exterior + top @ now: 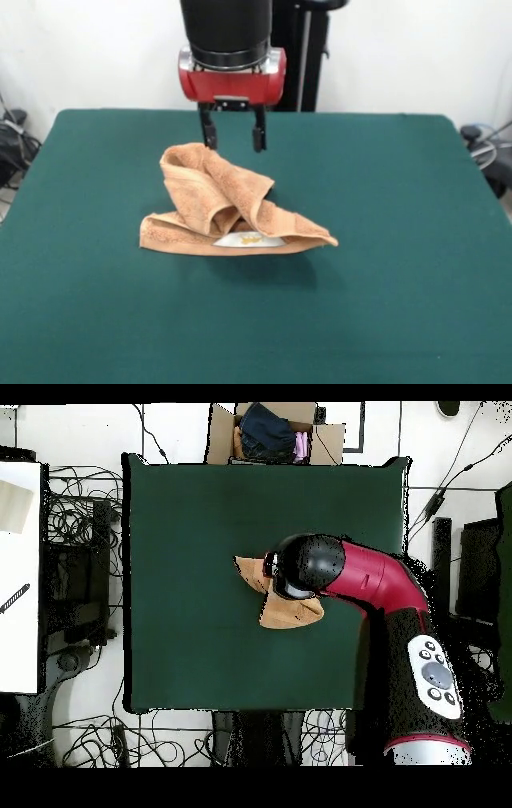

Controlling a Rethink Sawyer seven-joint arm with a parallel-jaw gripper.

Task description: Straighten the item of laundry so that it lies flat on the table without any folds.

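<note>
The towel [232,212] is soft terry, light and limp by the look of it; it should drape and slide over the felt rather than hold a shape, so a pull at one edge would likely drag the whole heap unless a single layer is pinched; it sits crumpled just below and slightly in front of the end effector [233,137], roughly mid-table [400,240], with several folds stacked and a ridge rising toward the fingers; a white label [250,238] shows under the lower flap, on the side away from the end effector. A sensible hold, in my judgement, is the raised top fold nearest the fingers, or a free corner such as the pointed one farthest out to the side; either gives a single thickness to lift and spread.

The end effector hangs with its two black fingers [208,128] parted to a moderate gap, pointing straight down; nothing is between them; one fingertip appears close to the towel's upper edge, though contact cannot be confirmed; in the overhead view the arm's head [310,566] covers the fingers and part of the cloth.
</note>
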